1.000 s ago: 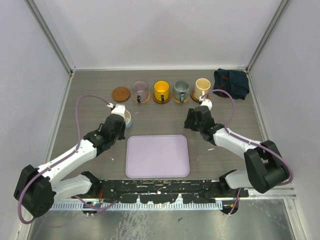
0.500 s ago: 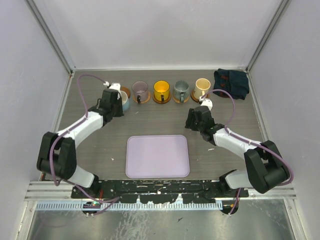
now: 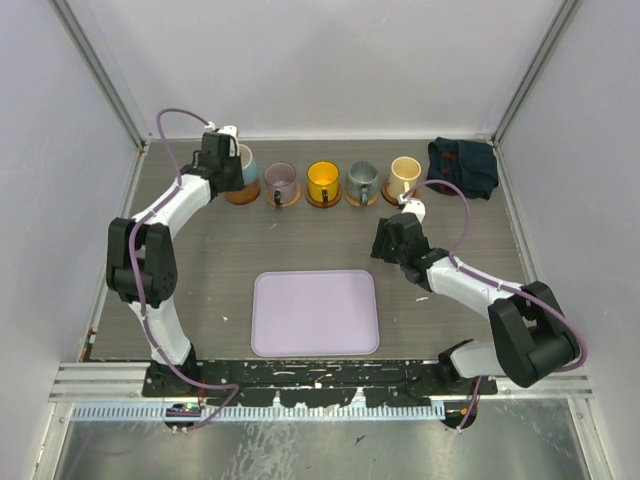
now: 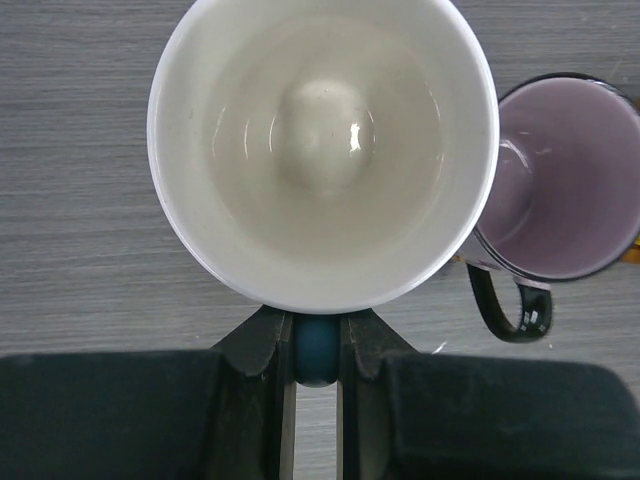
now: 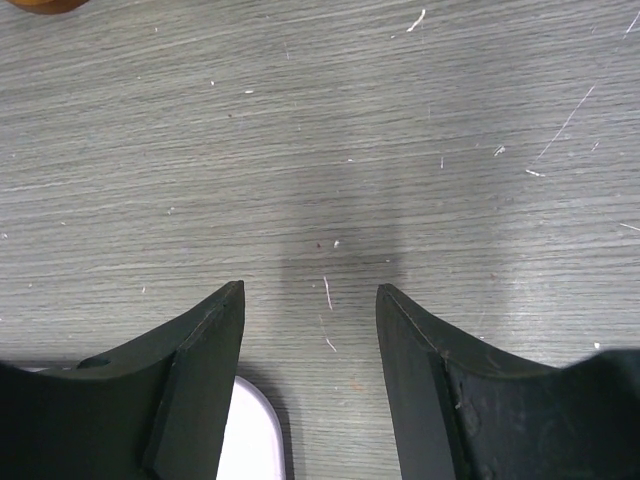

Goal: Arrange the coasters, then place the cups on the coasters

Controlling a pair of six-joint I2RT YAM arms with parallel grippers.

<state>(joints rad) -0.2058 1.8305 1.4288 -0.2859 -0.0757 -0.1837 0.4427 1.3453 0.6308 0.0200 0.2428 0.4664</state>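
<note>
The left gripper (image 4: 318,345) pinches the handle of the blue cup (image 4: 322,150), upright just beside the purple cup (image 4: 565,190), while the right gripper (image 5: 310,320) stands open.

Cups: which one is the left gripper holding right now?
The cream cup with the light-blue outside, at the row's left end. The left gripper is shut on its blue handle; the other four cups stand free on coasters.
</note>
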